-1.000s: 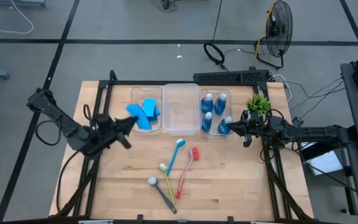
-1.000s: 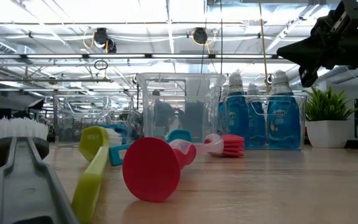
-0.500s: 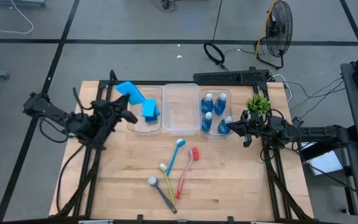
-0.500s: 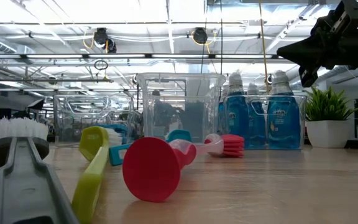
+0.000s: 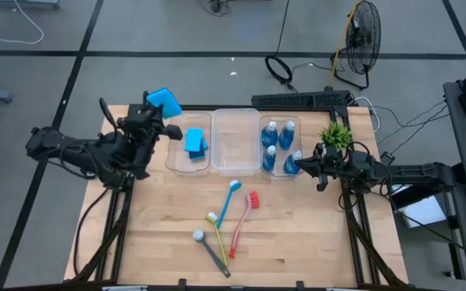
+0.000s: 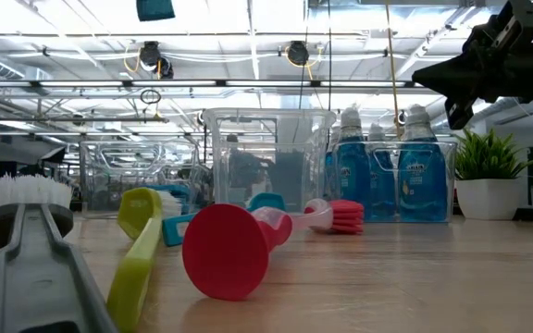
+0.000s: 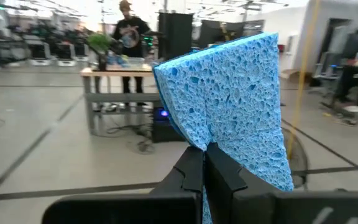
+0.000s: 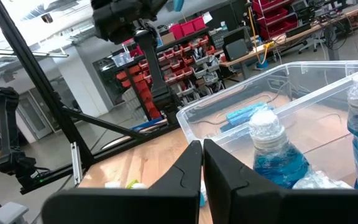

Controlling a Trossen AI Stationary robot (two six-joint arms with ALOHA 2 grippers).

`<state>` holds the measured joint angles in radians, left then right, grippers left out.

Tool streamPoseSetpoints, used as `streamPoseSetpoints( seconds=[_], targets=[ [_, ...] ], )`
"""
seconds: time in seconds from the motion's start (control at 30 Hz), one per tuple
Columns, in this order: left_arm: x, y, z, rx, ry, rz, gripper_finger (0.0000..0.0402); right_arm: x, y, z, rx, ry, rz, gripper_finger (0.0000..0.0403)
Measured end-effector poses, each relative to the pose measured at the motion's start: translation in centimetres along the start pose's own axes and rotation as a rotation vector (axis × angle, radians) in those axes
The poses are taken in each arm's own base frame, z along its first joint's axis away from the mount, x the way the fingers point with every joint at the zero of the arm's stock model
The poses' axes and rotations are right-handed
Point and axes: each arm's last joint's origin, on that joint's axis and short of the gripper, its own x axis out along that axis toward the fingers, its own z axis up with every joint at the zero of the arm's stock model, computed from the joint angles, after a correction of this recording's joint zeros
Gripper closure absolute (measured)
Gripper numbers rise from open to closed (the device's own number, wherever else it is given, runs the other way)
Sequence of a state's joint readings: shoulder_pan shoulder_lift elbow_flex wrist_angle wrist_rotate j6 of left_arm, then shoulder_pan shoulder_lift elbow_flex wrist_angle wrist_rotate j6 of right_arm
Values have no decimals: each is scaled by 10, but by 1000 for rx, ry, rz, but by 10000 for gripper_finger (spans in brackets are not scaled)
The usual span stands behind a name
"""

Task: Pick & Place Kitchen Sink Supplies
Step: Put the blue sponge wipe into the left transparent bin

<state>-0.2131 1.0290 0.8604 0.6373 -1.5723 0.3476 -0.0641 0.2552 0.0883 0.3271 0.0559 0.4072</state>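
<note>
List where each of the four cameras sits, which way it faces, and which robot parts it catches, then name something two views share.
High view: overhead, straight down on the table, both arms; the left end effector holds a blue sponge aloft.
Low view: tabletop height, level across the brushes toward the bins; the right arm shows at upper right.
Left wrist view: past closed fingers pinching the sponge, into the room.
Right wrist view: past closed fingers, over the bottles.
Shared: high and left wrist views both show the held sponge.

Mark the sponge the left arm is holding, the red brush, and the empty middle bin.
held sponge [image 7: 229, 99], left wrist view, its porous face.
red brush [image 5: 254, 199], high view, its bristle head.
middle bin [image 5: 236, 170], high view, its near rim.
</note>
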Motion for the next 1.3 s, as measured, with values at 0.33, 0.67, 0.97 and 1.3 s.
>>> streamPoseSetpoints(
  seconds=[0.33,0.67,0.97,1.3],
  targets=[
    [21,5,2,59,-10,106,401,0,0,0,0,0,0,399],
    [27,7,2,32,-15,138,401,0,0,0,0,0,0,399],
    [20,4,-3,-10,-14,101,401,0,0,0,0,0,0,399],
    [19,-3,-34,-103,23,-80,401,0,0,0,0,-4,2,399]
  ],
)
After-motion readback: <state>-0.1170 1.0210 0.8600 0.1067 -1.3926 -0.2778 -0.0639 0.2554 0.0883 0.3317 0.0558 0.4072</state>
